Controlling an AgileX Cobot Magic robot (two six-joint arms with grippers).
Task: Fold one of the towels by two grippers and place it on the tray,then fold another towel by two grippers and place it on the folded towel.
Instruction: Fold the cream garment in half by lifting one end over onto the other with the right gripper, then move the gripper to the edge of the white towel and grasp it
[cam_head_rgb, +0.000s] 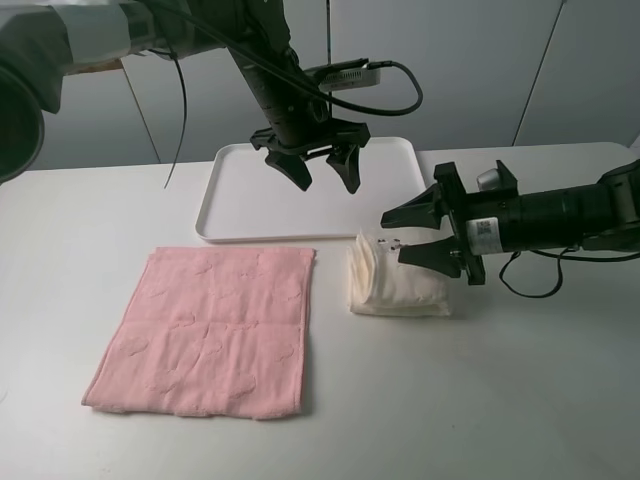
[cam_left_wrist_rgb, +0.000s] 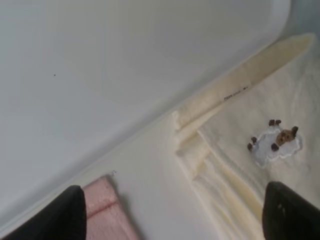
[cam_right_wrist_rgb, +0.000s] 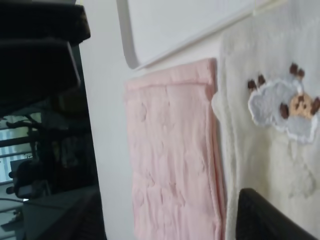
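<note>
Judging by the plain white desk (cam_head_rgb: 520, 400) backed by pale wall panels (cam_head_rgb: 480, 70), the bare tray (cam_head_rgb: 240, 200), the pink towel (cam_head_rgb: 210, 330) spread flat and the cream-white towel (cam_head_rgb: 400, 285) lying folded just beside the tray, grasping is taken as next. The left gripper (cam_head_rgb: 325, 182) above the tray and the right gripper (cam_head_rgb: 415, 235) over the cream-white towel are seen with fingers spread. That towel must be gripped and lifted across.

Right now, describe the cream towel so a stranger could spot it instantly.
On the white table, find the tray; look in front of its near right corner. The cream towel lies there, folded into a thick pad. The pink towel beside it is spread flat.
</note>
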